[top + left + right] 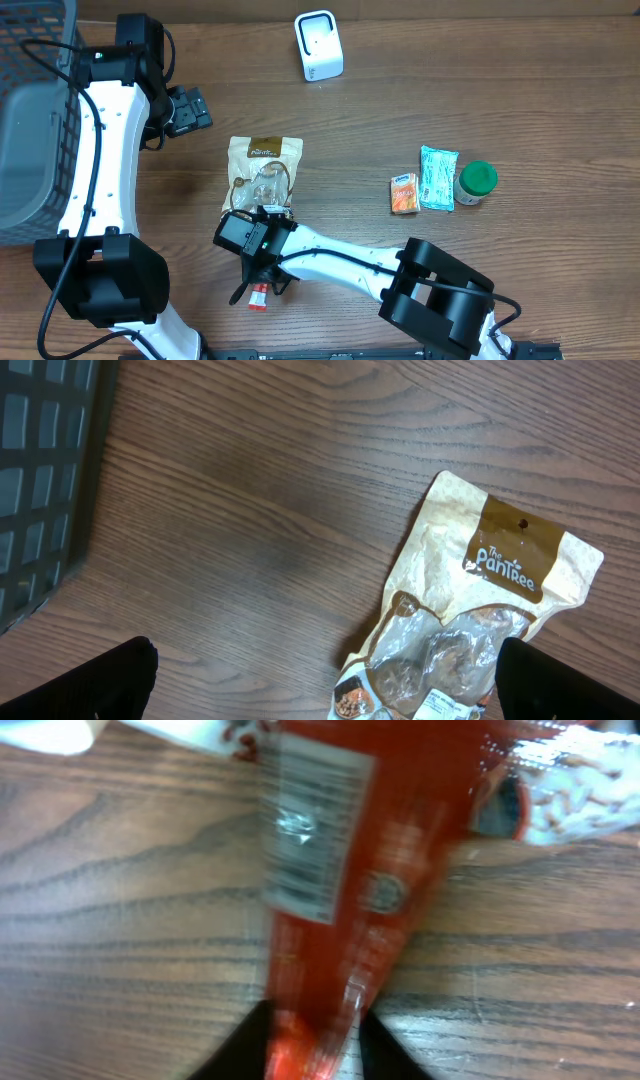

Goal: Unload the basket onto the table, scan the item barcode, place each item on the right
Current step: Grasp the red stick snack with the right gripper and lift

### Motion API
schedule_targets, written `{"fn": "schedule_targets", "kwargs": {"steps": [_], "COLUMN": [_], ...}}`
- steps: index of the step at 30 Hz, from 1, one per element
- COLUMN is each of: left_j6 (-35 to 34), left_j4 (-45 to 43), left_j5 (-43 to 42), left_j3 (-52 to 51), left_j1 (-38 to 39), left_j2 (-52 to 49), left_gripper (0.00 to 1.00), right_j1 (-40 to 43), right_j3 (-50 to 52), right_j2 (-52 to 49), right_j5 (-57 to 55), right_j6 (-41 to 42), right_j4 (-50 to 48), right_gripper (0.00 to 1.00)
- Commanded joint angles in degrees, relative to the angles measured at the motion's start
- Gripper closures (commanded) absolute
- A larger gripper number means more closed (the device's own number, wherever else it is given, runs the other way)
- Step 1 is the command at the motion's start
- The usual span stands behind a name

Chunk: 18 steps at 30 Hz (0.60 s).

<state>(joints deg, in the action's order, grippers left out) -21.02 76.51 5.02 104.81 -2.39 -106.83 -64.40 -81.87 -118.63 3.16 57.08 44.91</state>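
Right wrist: the packet [400, 850] is clamped in the right gripper [312, 1050], pickup judged under way; the barcode [315, 830] just ahead must next be shown to the scanner [318, 45].

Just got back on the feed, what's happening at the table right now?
The right gripper is pinching the narrow end of a red packet, with its barcode label facing the wrist camera. The left gripper hangs open near the tan snack bag, holding nothing. The white scanner stands at the far side, and nothing is presented to it yet.
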Motion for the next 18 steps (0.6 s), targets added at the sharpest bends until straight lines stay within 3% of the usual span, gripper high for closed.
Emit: {"fn": "schedule_targets", "kwargs": {"steps": [1,7,13,18], "left_j6": [0.0,0.0,0.0,0.0], "left_j4": [-0.1,-0.1,-0.1,-0.1], "left_j5": [0.5,0.5,0.5,0.5], "left_j3": [0.5,0.5,0.5,0.5], "left_j1": [-0.2,-0.2,-0.2,-0.2], "left_j2": [0.0,0.0,0.0,0.0], "left_gripper": [0.0,0.0,0.0,0.0], "right_j1": [1.0,2.3,3.9,8.8], "right_j3": [0.6,-1.5,-1.6,-1.4], "right_j2": [-0.4,2.2,14.0,15.5], "right_j5": [1.3,2.5,-5.0,-3.5], "right_j6": [0.0,-3.4,-17.0,-24.9], "right_j4": [-0.3,2.9,7.5,7.5], "right_gripper": [0.96,0.96,0.96,0.96]}}
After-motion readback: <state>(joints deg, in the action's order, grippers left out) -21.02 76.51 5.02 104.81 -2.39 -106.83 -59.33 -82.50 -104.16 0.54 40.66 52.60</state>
